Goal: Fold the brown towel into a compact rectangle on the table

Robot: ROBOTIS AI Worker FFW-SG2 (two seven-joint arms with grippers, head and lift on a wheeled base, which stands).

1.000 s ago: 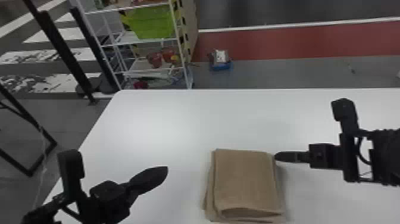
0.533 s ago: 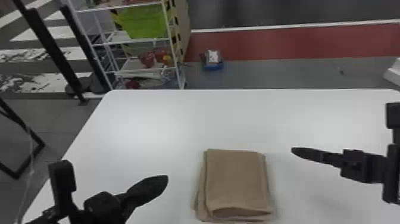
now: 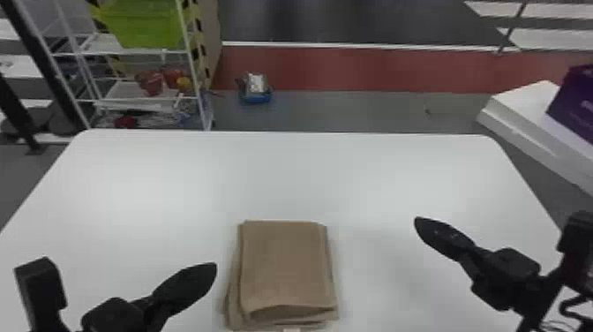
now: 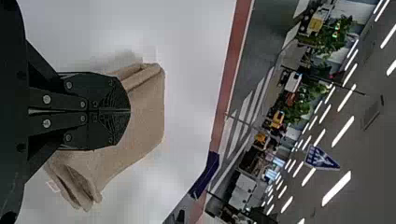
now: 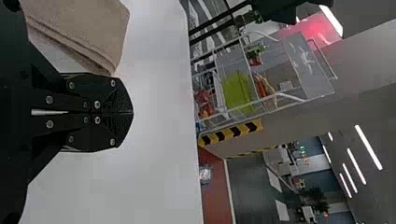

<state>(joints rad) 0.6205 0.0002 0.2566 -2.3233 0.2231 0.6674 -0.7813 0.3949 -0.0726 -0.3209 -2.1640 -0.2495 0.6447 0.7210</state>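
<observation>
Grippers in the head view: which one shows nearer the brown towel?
The left gripper, a narrow gap left of the brown towel; a far wider stretch of table lies between towel and right gripper.

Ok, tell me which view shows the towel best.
The head view: the towel lies folded there, nearly whole and uncovered. In the left wrist view, the left gripper hides part of it; in the right wrist view, the picture's edge cuts it off.

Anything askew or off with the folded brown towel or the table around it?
Minor only: the folded brown cloth towel's lower layers stick out past the top one on its left side, so its edges don't line up. No spill or damage seen on the white tabletop.
</observation>
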